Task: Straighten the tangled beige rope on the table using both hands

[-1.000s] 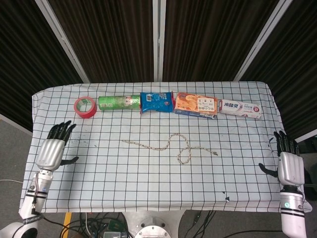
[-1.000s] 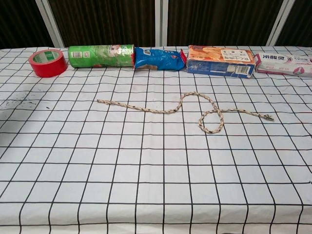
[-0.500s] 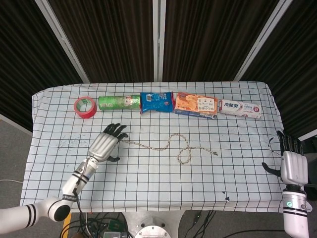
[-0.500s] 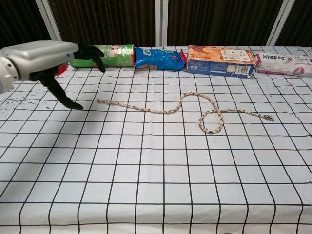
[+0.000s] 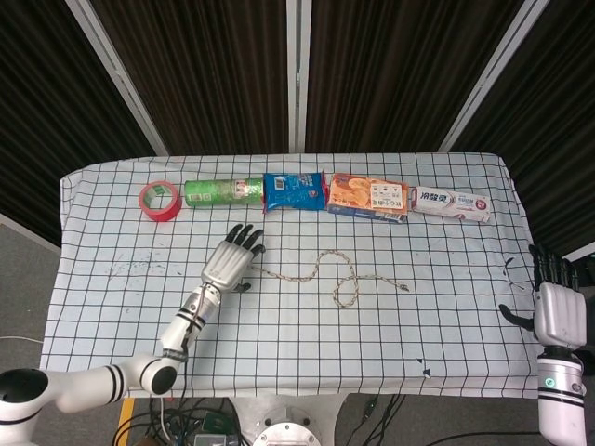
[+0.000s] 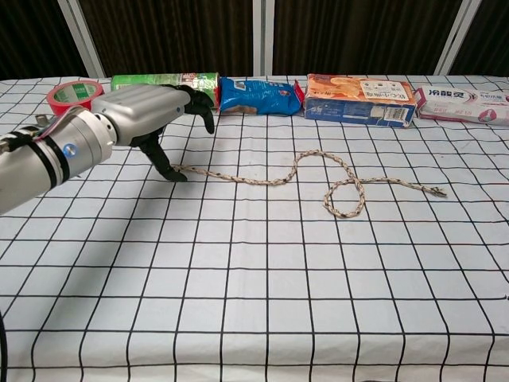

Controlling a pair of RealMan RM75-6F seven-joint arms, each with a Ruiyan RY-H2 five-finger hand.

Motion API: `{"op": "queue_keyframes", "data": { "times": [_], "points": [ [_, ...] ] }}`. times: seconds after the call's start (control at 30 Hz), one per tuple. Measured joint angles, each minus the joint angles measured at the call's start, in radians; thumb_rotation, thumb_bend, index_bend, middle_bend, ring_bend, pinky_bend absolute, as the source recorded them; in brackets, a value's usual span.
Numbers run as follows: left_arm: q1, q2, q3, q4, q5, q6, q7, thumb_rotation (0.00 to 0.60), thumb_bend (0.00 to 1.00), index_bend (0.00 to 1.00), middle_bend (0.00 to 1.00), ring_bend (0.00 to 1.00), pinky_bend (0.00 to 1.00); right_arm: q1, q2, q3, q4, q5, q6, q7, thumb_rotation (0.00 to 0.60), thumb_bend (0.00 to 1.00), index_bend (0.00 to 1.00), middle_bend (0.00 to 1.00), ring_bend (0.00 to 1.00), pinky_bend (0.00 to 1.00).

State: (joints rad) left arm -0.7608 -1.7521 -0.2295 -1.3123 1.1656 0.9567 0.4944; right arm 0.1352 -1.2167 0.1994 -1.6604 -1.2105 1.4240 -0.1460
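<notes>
Beige braided rope [image 6: 318, 177] looped mid-surface, its nine o'clock end just under left hand [image 6: 143, 111] with fingers [image 6: 200, 102] apart, right hand [image 5: 559, 311] open far at three o'clock: best pinched squarely at that tip, then drawn outward slowly.

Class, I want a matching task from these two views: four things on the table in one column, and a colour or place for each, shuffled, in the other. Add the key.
Things
1. tape roll
2. can
3. rope
4. left hand

Descriptions
A. beige, looped near its right end
B. red, at the left end of the back row
C. over the rope's left end, fingers spread
D. green, lying on its side beside the tape roll

Pairs: 1-B, 2-D, 3-A, 4-C
</notes>
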Motion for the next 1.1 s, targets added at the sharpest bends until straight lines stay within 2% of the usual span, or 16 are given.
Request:
{"op": "queue_keyframes", "data": {
  "times": [0.33, 0.67, 1.1],
  "points": [
    [-0.027, -0.042, 0.003, 0.098, -0.055, -0.033, -0.007, 0.6, 0.18, 0.35, 0.15, 0.0, 0.06, -0.008, -0.005, -0.003, 0.012, 0.006, -0.002, 0.023, 0.6, 0.1, 0.0, 0.0, 0.0, 0.0],
    [-0.031, -0.085, 0.013, 0.185, -0.052, -0.026, -0.058, 0.6, 0.22, 0.44, 0.19, 0.0, 0.04, -0.001, -0.018, 0.0, 0.019, 0.016, -0.013, 0.026, 0.6, 0.1, 0.0, 0.0, 0.0, 0.0],
    [-0.054, -0.109, 0.015, 0.241, -0.047, -0.057, -0.084, 0.6, 0.27, 0.47, 0.21, 0.0, 0.04, 0.008, -0.035, 0.002, 0.047, 0.032, -0.033, 0.026, 0.6, 0.1, 0.0, 0.0, 0.0, 0.0]
  ]
}}
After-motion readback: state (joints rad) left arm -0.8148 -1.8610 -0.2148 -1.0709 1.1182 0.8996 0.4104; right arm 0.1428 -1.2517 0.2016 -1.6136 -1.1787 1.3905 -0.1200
